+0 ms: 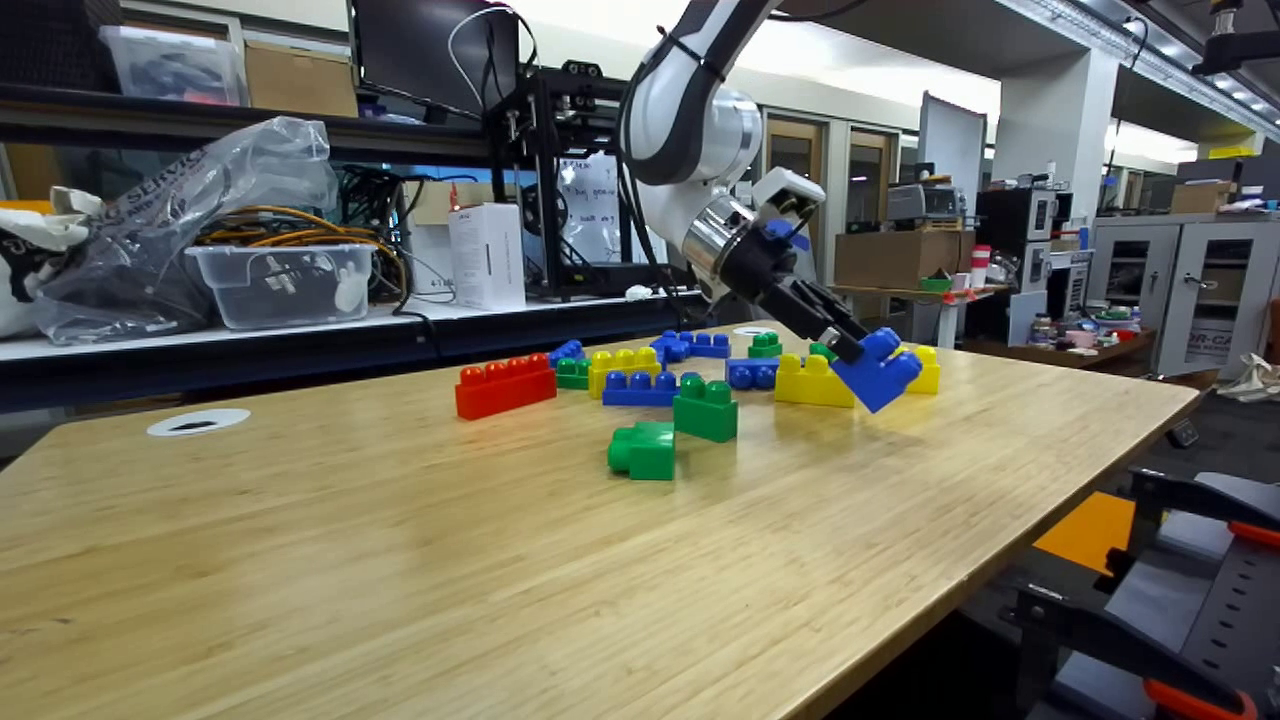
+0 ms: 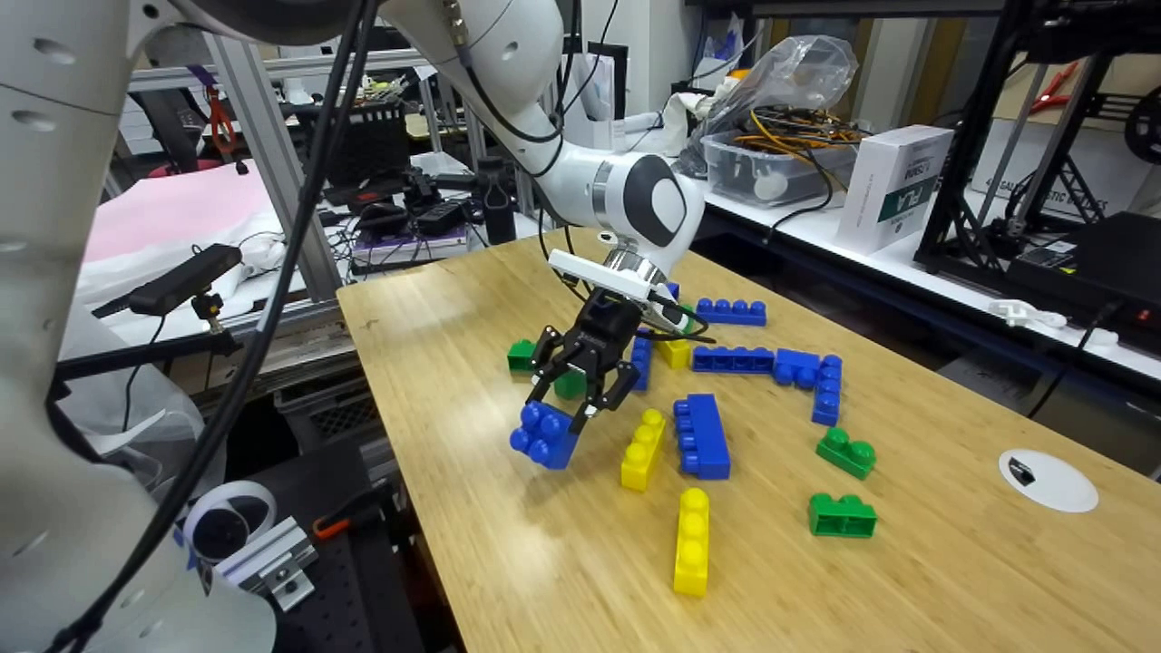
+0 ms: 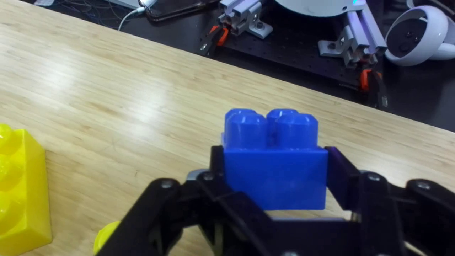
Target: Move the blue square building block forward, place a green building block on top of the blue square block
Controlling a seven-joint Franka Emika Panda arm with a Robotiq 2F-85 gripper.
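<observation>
Found the Robotiq gripper (image 3: 275, 172) pinching the blue square building block (image 2: 547, 437) by two opposite sides, with both fingers (image 3: 339, 176) against it in the wrist view. Counted four studs on the block. Checked in both exterior views: held tilted, above the wood-grain table (image 1: 400, 560), toward the edge nearest the robot base (image 2: 200, 617). Located the green building block (image 1: 706, 415) standing studs up on the table, apart from the gripped blue one, just beside a tipped green block (image 1: 652, 455); unable to tell whether touching. Logged in an exterior view a yellow brick (image 2: 641, 453) between the held block and a long blue brick (image 2: 709, 435) lying on its side. Noted a second yellow brick (image 2: 691, 544) close by. Saw a long red brick (image 1: 505, 388) farthest left among the bricks in an exterior view. Recorded beyond the table a clear plastic bin (image 1: 283, 290) holding cables (image 1: 290, 237) and a white PLA box (image 2: 893, 195).
</observation>
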